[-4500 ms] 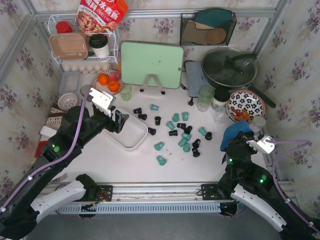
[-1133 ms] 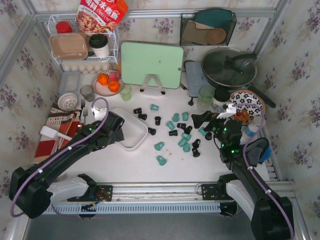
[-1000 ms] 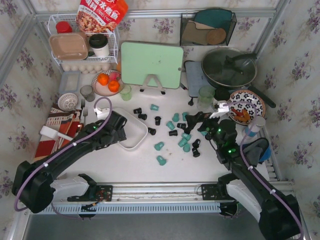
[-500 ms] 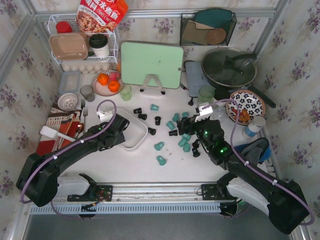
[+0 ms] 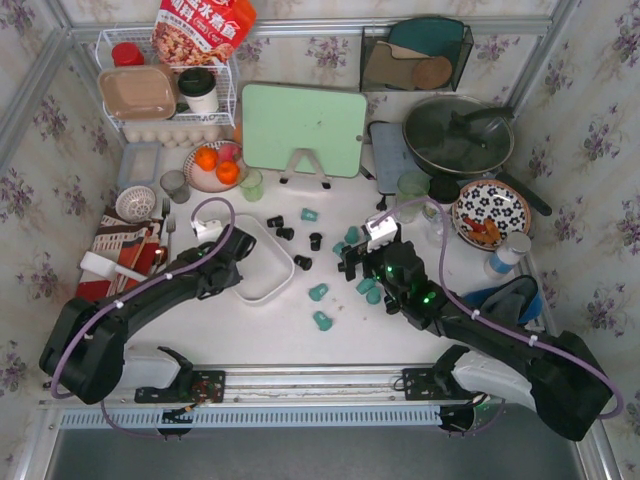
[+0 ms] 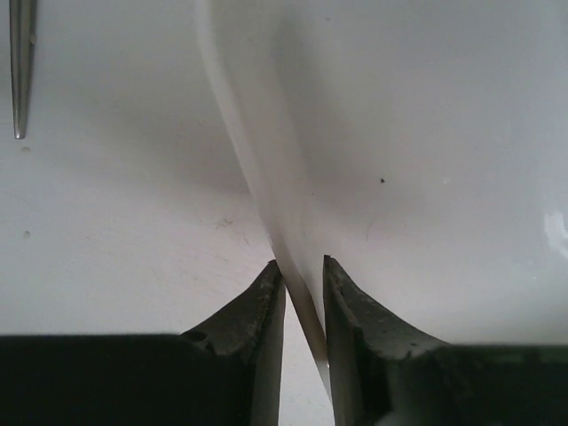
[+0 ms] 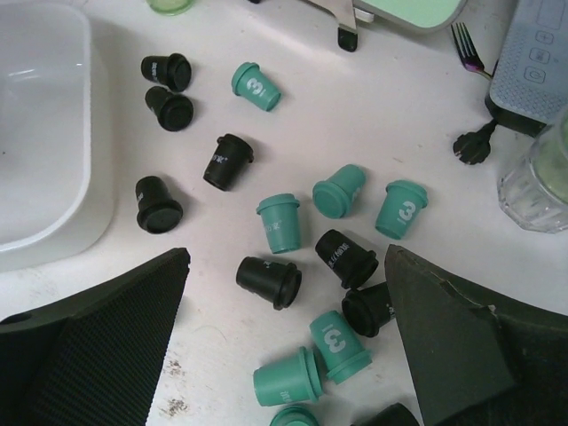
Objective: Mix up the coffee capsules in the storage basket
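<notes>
The storage basket (image 5: 268, 268) is a shallow white dish left of centre, and it looks empty. My left gripper (image 5: 236, 262) is at its near-left wall. In the left wrist view the thin white wall (image 6: 266, 177) runs between the fingers of the left gripper (image 6: 303, 275), which pinch it. Teal and black coffee capsules (image 5: 320, 292) lie scattered on the table right of the basket. My right gripper (image 5: 358, 262) hovers over them, wide open. Between the fingers of the right gripper (image 7: 286, 257) lie a black capsule (image 7: 269, 281), a teal one (image 7: 279, 224) and several more. The basket's corner (image 7: 44, 133) shows at left.
A green cutting board (image 5: 303, 128) stands behind the capsules. A lidded pan (image 5: 458, 135), a patterned plate (image 5: 490, 208) and a translucent green cup (image 5: 411, 188) are at the back right. A fruit plate (image 5: 215, 165) and a wire rack (image 5: 165, 90) are at the back left. A utensil tip (image 6: 19, 62) lies left of the basket.
My left gripper's fingers have closed in on the basket's wall. My right arm has swung left from beside the plate to above the scattered capsules, and its gripper has opened.
</notes>
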You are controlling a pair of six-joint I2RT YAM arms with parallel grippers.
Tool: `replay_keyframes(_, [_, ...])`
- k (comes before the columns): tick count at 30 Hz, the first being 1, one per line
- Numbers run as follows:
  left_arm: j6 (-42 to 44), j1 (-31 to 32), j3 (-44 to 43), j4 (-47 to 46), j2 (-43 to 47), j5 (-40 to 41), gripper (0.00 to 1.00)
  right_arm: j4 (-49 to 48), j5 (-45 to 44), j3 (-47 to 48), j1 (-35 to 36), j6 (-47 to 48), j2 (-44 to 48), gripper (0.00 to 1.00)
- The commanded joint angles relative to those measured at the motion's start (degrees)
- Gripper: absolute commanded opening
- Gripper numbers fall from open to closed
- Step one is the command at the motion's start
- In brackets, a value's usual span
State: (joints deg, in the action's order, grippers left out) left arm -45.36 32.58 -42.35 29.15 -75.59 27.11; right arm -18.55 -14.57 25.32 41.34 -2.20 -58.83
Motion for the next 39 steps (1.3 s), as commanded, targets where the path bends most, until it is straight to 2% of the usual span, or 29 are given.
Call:
replay_keyframes(1, [4.51,-0.67,-0.54,-1.50,0.23,1.46,0.23,-3.24,-2.80,0.23,1.18,2.67,-1.52,1.00])
replay_keyframes(10, [23.15,-2.04,-5.99,-0.88,6.95,-0.38,0.00,-2.93,-4.89,0.50,1.37,2.50,-2.48,1.00])
replay_keyframes(16, [29.82,-9.32,-10.52,1.42,8.85,-8.95,0.00,-1.88,-6.04,0.87,1.37,2.15,-2.53,1.00])
replay_keyframes(26, [36.82,-32.01,-16.77,-1.60,-1.19,-36.19,0.00,-2.84,-5.78,0.61,1.37,2.20,-3.56,1.00])
replay_keyframes(32, [40.27,-34.60,-17.71,-6.63,-7.35,-43.28,0.02,-2.95,-5.38,0.33,1.46,2.02,-2.67,1.00])
replay_keyframes(39, [47.35,-35.37,-20.80,-7.35,-14.64,-42.92,0.03,-3.84,-5.12,-0.10,1.42,1.76,-2.90,1.00])
